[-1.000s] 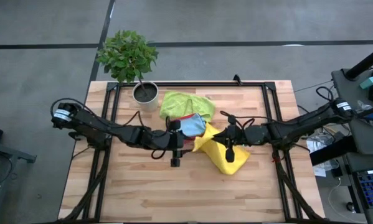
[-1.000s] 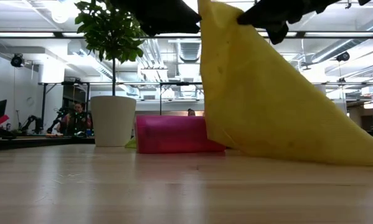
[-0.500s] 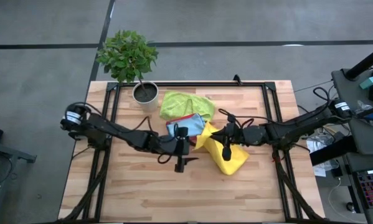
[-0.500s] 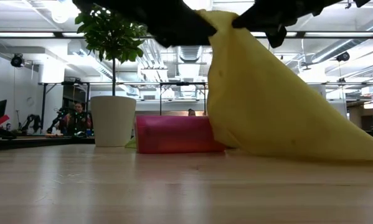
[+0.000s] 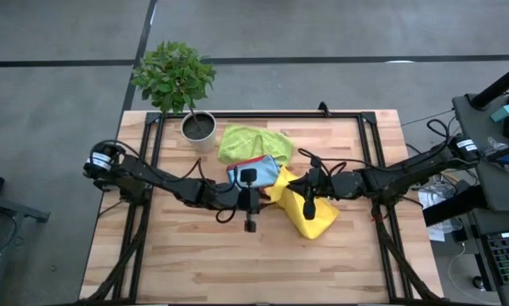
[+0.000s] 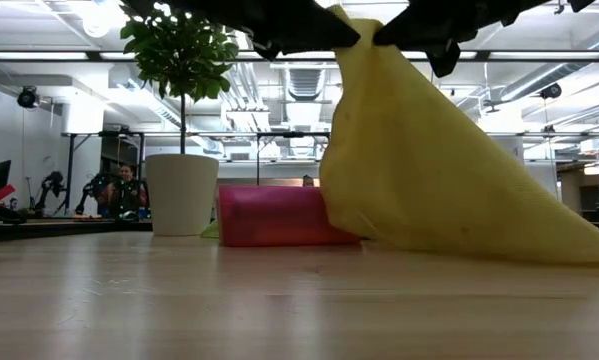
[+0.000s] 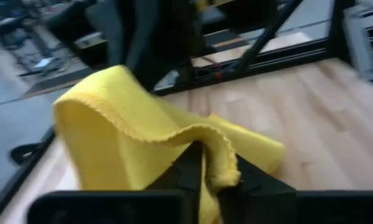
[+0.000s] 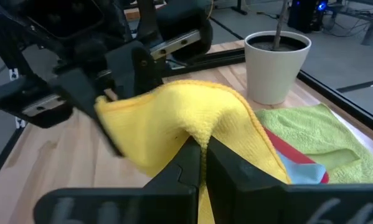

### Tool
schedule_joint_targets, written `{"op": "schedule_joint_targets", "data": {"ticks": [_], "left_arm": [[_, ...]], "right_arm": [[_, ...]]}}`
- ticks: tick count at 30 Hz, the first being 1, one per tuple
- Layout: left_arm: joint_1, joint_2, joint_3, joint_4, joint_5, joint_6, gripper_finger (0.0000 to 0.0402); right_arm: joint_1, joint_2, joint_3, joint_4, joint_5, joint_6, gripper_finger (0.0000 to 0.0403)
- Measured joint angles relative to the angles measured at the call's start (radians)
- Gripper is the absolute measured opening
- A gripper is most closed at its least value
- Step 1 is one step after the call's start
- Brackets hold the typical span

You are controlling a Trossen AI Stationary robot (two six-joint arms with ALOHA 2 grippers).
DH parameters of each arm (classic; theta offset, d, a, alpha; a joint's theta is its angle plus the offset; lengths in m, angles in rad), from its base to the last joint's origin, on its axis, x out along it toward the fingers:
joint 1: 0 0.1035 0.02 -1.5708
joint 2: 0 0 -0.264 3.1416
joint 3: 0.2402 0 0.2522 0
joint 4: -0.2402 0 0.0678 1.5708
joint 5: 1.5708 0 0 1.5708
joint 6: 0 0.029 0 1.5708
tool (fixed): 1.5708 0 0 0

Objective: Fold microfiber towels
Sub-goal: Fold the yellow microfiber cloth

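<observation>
From above, one yellow towel lies right of centre on the desk, beside one lime green towel, one teal-blue towel and one potted plant at the far left; the level view shows a folded pink-red towel behind the yellow towel's raised peak. Each wrist view adds the grip: the left pincer is clenched on a yellow hem, the right pincer clenched on the yellow towel's fold.
</observation>
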State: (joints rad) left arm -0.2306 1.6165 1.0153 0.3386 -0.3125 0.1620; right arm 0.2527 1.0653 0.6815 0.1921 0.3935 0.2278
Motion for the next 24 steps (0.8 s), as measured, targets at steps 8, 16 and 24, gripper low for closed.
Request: {"op": "schedule_joint_targets", "data": {"ticks": [8, 16, 24], "left_arm": [[-0.055, -0.078, 0.001, -0.187, 0.190, 0.093, 0.0001], [-0.084, -0.096, -0.009, -0.511, 0.440, -0.070, 0.0000], [-0.176, -0.058, -0.061, -0.576, 0.597, -0.347, 0.0000]], "right_arm": [[0.031, 0.009, 0.000, -0.001, -0.240, 0.070, 0.0018], [0.085, 0.167, -0.001, -0.014, -0.402, 0.228, 0.0104], [0.039, 0.287, 0.019, -0.066, -0.279, 0.220, 0.0132]]}}
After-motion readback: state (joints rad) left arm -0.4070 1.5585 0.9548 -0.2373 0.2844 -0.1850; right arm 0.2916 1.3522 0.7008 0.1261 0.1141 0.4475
